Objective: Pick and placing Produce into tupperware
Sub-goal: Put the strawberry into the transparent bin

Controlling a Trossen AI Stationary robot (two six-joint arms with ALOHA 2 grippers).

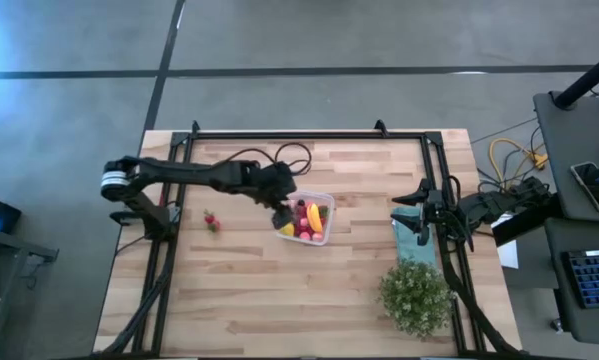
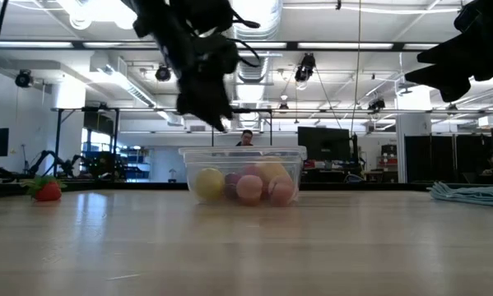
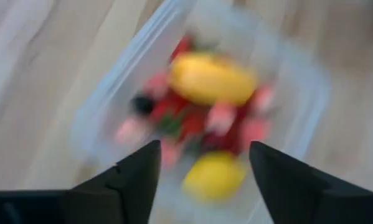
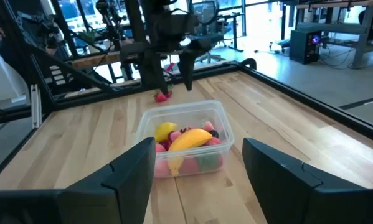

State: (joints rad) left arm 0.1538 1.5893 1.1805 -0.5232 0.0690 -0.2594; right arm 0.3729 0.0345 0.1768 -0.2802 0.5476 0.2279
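Clear tupperware [image 1: 310, 218] sits full beneath the left gripper [image 1: 280, 217], fingers spread and empty; descending carelessly could clip its rim, stranding the strawberries [image 1: 212, 221].

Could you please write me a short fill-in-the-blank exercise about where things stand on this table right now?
1. The left claw hovers open above the clear ____, empty.
2. Two red berries lie on the bare wood, on the tupperware's ____ arm side.
3. The right claw, idle, hangs at the table's edge, near the teal cloth and the green ____.

Missing words: tupperware; left; plant
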